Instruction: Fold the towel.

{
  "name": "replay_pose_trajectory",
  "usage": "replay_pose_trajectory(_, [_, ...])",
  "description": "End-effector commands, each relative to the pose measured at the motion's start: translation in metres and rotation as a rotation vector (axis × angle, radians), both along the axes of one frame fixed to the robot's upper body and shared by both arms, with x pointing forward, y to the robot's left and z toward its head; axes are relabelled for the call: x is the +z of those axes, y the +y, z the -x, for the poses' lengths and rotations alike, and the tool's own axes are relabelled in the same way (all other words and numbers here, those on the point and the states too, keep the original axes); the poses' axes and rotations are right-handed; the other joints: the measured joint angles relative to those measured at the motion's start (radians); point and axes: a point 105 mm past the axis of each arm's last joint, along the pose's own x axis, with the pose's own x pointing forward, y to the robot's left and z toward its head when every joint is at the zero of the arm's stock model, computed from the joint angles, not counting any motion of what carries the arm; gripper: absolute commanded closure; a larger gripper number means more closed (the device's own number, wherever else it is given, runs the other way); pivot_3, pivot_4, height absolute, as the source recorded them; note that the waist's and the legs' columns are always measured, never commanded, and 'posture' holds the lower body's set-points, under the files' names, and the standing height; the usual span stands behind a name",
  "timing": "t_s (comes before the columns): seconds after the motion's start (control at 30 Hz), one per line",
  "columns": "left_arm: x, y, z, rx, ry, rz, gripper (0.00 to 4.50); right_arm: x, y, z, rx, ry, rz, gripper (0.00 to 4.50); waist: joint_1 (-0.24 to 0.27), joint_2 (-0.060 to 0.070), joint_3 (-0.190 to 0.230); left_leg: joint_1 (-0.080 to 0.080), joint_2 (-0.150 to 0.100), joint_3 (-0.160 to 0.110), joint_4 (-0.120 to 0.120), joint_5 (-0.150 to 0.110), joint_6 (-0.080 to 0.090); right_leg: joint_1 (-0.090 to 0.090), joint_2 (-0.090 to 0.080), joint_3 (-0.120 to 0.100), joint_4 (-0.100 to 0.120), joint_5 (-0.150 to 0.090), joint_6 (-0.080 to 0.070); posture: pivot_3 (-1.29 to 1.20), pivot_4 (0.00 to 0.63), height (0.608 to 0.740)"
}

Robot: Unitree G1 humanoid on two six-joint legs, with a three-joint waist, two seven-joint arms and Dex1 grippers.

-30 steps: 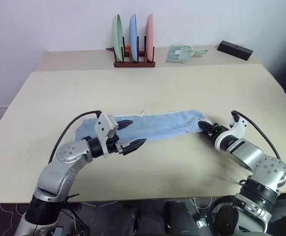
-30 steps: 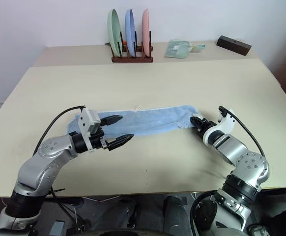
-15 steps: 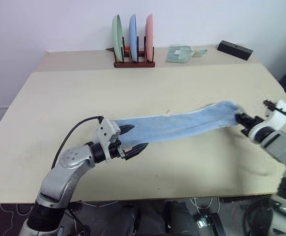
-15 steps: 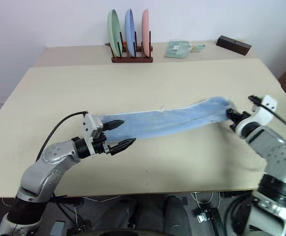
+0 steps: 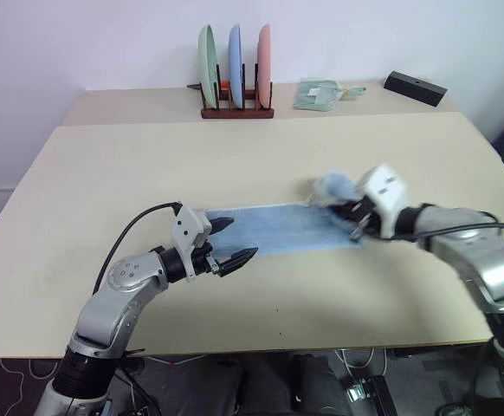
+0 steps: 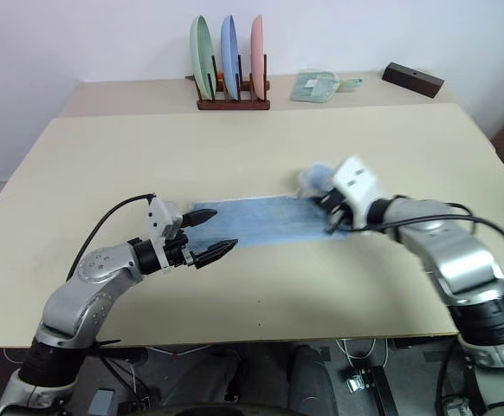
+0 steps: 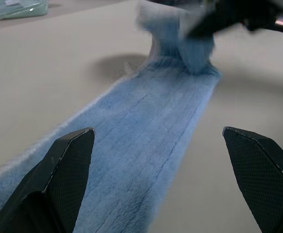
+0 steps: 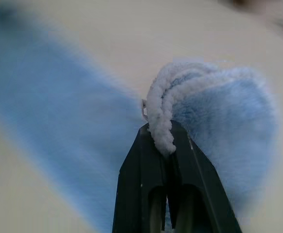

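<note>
— What has been changed since a moment ago?

— Since half a second back, the right gripper (image 8: 163, 141) has been swung in from the table's right side toward the middle, and the towel's (image 5: 269, 230) right end has been carried along with it. That end was stretched out far to the right before; now it is held up above the towel's own strip, bunched into a fluffy lump (image 5: 332, 185). A second ago the same end was lying flat on the table (image 5: 235, 156).

— How is the right gripper seen to be set?

— Its 2 black fingers (image 8: 146, 170) are pressed together on the whitish hem (image 8: 161, 116) of the towel, as is shown in the right wrist view.

— And the left gripper?

— The left gripper (image 5: 230, 243) is held with its 2 fingers spread wide, and nothing is gripped between them. It is hovering at the towel's left end, 1 finger (image 7: 66, 170) over the blue cloth and the other (image 7: 263, 174) over bare table beside it. Its place has hardly been altered.

— Where is the towel lying?

— It is laid as a long strip across the middle of the table, flat from the left gripper to just below the raised end.

— What else is seen?

— A rack with 3 plates (image 5: 235, 74), a small folded green cloth (image 5: 317, 94) and a black box (image 5: 415, 87) are set along the far edge, well apart from the towel.
</note>
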Motion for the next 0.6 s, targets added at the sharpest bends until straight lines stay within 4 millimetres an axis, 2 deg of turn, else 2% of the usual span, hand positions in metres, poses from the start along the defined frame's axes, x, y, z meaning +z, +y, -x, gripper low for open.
replay_pose_trajectory(0.03, [0.013,0.003,0.004,0.023,-0.059,0.01,0.2,-0.012,0.013,0.0,0.06,-0.021,0.068,4.48,0.001,0.0,0.0,0.0,0.0,0.0,0.0,0.0,0.0,0.0,0.0,0.0,0.0,0.0,0.0,0.0,0.15,0.74])
replay_pose_trajectory(0.13, [0.011,0.005,0.007,0.035,-0.052,0.005,0.2,-0.02,0.018,0.002,0.076,-0.01,0.075,4.48,0.001,0.0,0.0,-0.001,-0.001,0.0,0.0,0.0,0.0,-0.001,0.0,0.0,0.0,0.0,0.0,0.0,0.15,0.74])
replay_pose_trajectory(0.3, [0.009,0.006,0.01,0.043,-0.042,0.006,0.2,-0.022,0.015,-0.003,0.057,-0.037,0.09,4.48,0.0,0.0,0.0,-0.001,-0.001,0.0,0.0,0.0,0.0,-0.001,0.0,0.0,0.0,0.0,0.0,0.0,0.15,0.74])
replay_pose_trajectory(0.43, [0.007,0.006,0.013,0.045,-0.029,0.005,0.2,-0.012,0.023,0.014,0.158,0.002,0.014,3.15,0.002,0.0,0.0,-0.001,-0.001,0.0,0.0,0.0,0.0,-0.001,0.0,0.0,0.0,0.0,0.0,0.0,0.15,0.74])
replay_pose_trajectory(0.5, [0.006,0.007,0.014,0.055,-0.017,0.011,0.2,-0.001,0.026,0.028,0.226,0.001,-0.03,2.18,0.0,0.0,0.0,-0.001,-0.001,-0.001,0.0,0.0,0.0,-0.001,0.0,0.0,0.0,0.0,0.0,0.0,0.15,0.74])
replay_pose_trajectory(0.6, [0.001,0.013,0.018,0.081,0.025,0.017,0.2,0.005,0.014,0.038,0.24,0.023,-0.036,0.7,0.001,0.0,0.0,-0.001,-0.001,-0.001,0.0,0.0,0.0,-0.001,0.0,0.0,0.0,0.0,0.0,0.0,0.15,0.74])
